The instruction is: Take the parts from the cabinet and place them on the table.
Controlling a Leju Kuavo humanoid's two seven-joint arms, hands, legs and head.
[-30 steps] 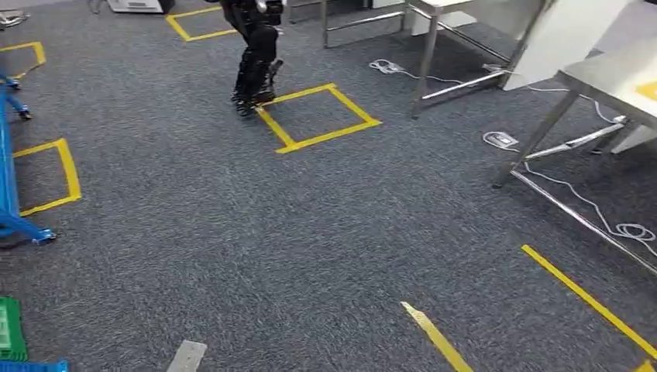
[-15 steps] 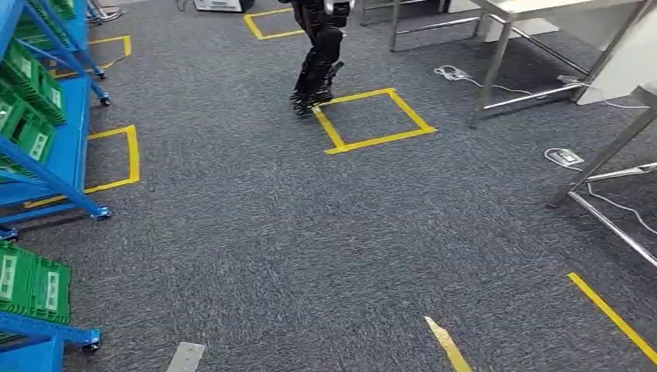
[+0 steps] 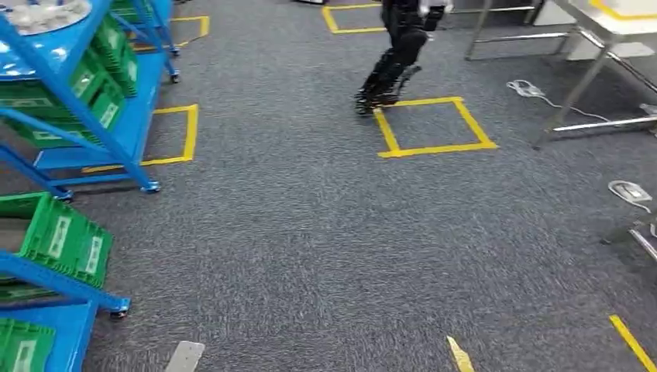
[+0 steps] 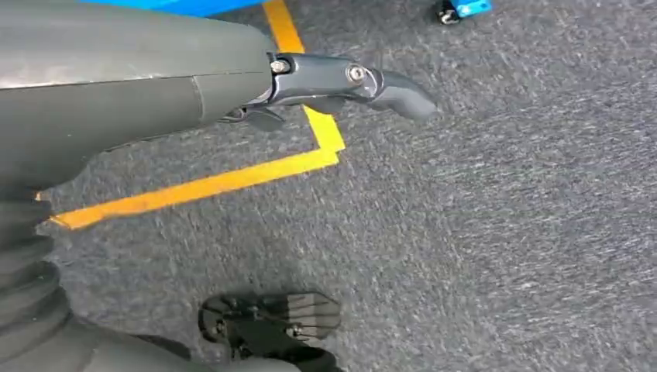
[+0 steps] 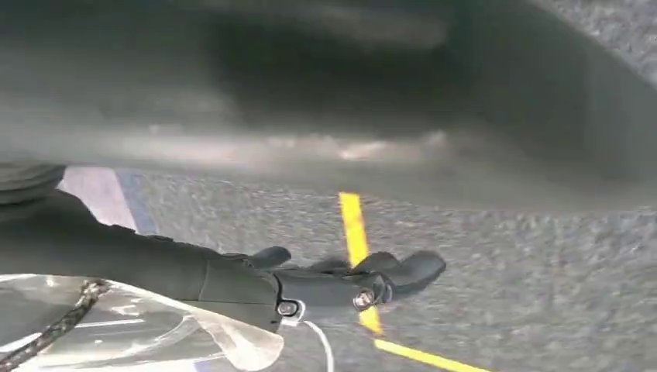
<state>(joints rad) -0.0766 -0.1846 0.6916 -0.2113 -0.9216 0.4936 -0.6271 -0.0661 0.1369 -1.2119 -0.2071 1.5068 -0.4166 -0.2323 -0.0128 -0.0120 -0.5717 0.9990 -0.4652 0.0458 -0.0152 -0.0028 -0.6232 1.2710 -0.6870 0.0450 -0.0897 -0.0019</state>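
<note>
Several pale parts (image 3: pixel 39 12) lie on top of the blue cabinet (image 3: pixel 143 108), blurred; probably light, perhaps slippery, so grasp one around its middle. Left hand (image 4: pixel 341 81) hangs with fingers apart, empty; of the right hand (image 5: pixel 349 283) I cannot tell.

**Cut off, covered or blurred**

The blue cabinet (image 3: pixel 73 116) runs off the head view's left edge, its green bins (image 3: pixel 66 240) partly cropped. A second robot (image 3: pixel 395 54) (dark legs showing) is cut off at the top edge, as is the table (image 3: pixel 612 23). In the right wrist view a blurred grey mass covers the upper half, and the right hand (image 5: pixel 341 283) lies against a clear bag (image 5: pixel 139 333); whether it grips it cannot be told.
</note>
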